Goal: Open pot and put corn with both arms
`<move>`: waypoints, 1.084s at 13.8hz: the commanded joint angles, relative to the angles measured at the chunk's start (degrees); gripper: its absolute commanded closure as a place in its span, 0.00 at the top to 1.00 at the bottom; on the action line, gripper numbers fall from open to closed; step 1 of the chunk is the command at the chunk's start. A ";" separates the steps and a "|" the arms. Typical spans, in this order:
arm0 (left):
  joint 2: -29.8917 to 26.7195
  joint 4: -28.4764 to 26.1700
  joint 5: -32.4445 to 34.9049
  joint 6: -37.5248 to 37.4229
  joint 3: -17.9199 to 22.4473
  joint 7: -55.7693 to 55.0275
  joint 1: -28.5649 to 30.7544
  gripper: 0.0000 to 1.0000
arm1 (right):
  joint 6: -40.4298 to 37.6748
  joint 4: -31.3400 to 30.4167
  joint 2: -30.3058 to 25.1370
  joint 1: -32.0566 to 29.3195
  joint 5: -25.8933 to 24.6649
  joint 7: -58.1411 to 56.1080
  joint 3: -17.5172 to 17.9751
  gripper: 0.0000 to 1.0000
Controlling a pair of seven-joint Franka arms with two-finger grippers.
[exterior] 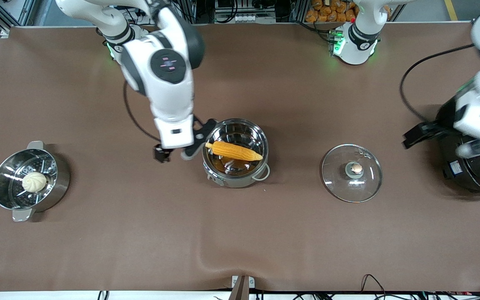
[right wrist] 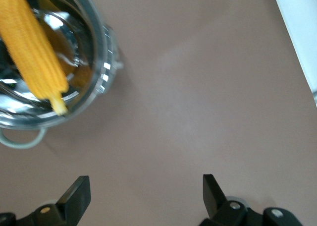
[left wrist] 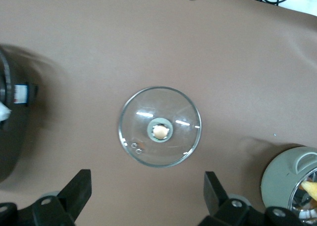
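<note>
Near the middle of the table stood the steel pot (exterior: 235,153) with its lid off, and the corn cob (exterior: 234,151) lay inside it, slanted across the bowl with its pale stub toward the right arm's side. Its glass lid (exterior: 351,173) rested flat on the brown table (exterior: 265,233), knob up, well apart from the pot toward the left arm's end.

Just beside the pot, on the side toward the right arm's end, hung the right gripper (exterior: 175,155) over bare table, its fingers spread wide and holding nothing. Up by the black rice cooker (exterior: 473,166) at the left arm's end, the left gripper (exterior: 444,137) hung with fingers wide and empty too; its wrist view looked straight down on the lid.

By these signs both steps looked done: pot opened, corn in. Little seemed left but to draw the arms clear. Toward the right arm's end sat a steamer pot (exterior: 29,181) with a white bun (exterior: 34,182) in it, untouched.
</note>
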 commanded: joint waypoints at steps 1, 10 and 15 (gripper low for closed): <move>-0.59 1.74 0.74 -2.85 -0.13 5.73 3.08 1.00 | -2.98 -1.68 -4.26 -7.66 0.88 -0.35 1.17 1.00; -5.43 1.04 0.56 -8.12 5.75 9.61 -2.79 1.00 | -14.41 -3.35 -16.47 -31.49 11.78 2.10 1.08 1.00; -6.92 1.39 0.65 -11.37 5.76 11.55 -3.24 1.00 | -19.51 -5.03 -21.94 -34.41 12.13 15.98 1.09 1.00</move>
